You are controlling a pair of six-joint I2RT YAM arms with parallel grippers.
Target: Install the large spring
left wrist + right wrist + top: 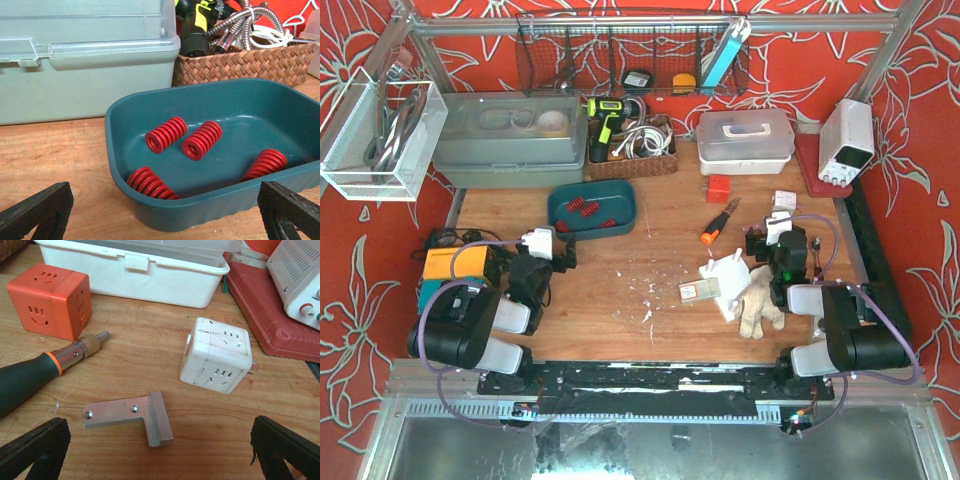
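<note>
Several red coil springs lie in a teal tray (623, 202) at the table's back left; in the left wrist view they include two side by side (166, 134) (201, 140) and one against the near wall (148, 182). They look alike in size. My left gripper (548, 247) (161, 220) is open and empty, just in front of the tray's (200, 210) near wall. My right gripper (772, 237) (159, 455) is open and empty above an aluminium L-shaped bracket (131, 415) lying flat on the wood.
A white socket cube (217, 355), an orange socket cube (50, 302) and a screwdriver (35, 374) lie near the bracket. A white lidded box (745, 140), power supply (847, 140), wicker basket (632, 150) and grey bin (510, 140) line the back. A plush toy (757, 300) lies front right.
</note>
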